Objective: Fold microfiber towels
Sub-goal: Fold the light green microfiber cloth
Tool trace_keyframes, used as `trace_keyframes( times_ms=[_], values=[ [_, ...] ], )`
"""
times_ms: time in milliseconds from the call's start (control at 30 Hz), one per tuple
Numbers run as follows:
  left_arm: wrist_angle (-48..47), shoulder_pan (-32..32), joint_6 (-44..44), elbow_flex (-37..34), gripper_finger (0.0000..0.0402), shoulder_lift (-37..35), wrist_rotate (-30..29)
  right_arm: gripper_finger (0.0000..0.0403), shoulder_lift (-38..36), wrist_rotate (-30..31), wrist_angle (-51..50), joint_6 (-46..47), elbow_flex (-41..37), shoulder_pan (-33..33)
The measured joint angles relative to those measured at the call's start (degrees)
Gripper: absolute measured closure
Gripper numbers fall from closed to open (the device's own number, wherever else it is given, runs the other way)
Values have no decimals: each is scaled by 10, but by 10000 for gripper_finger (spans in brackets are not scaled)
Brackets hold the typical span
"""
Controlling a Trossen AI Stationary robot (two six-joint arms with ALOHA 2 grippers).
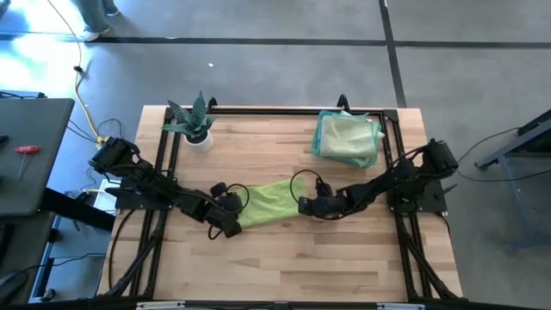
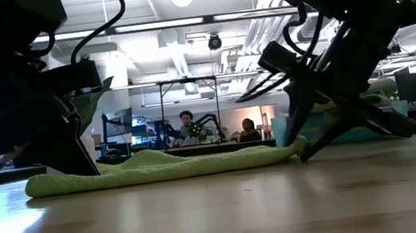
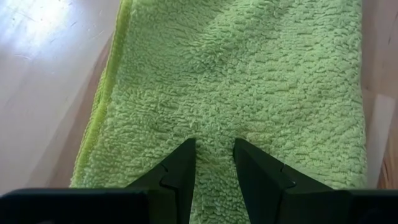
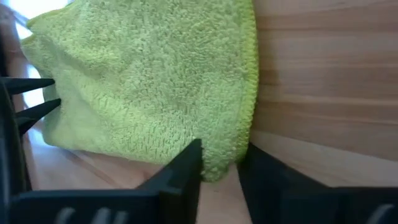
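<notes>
Lime towel [image 1: 269, 203] between end effectors (flat)

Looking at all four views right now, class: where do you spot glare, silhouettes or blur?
High view: a bright glare patch on the floor at the upper left. Low view: both arms stand as dark silhouettes against the lit room, while the lime green fluffy microfiber towel stays readable and the near wooden table reflects light. Left wrist view: washed-out glare on the wood beside the towel. Right wrist view: near fingers look soft.
</notes>
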Motion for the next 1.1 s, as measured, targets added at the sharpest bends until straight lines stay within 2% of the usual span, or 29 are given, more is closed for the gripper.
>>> trace_keyframes(
  times_ms=[133, 200, 467, 567, 767, 1000, 1100],
  values=[
    [3, 0, -2, 0, 299, 0, 5, 376, 0, 2, -6, -2, -1, 0],
    [6, 0, -11, 0, 299, 0, 9, 395, 1, 7, -6, -5, -1, 0],
    [23, -5, -91, 0, 299, 0, 37, 400, 1, 26, -38, -59, 44, -5],
    [20, -6, -117, 9, 299, 1, 45, 400, 1, 3, -102, -103, 90, -7],
    [-3, -6, -121, 50, 310, 1, 61, 402, 1, 1, -244, -201, 196, -22],
    [-72, -7, -139, 136, 320, -13, 87, 402, 18, -34, -252, -260, 233, -39],
    [-130, -18, -151, 180, 326, -32, 92, 402, 43, -49, -211, -260, 233, -39]
  ],
)
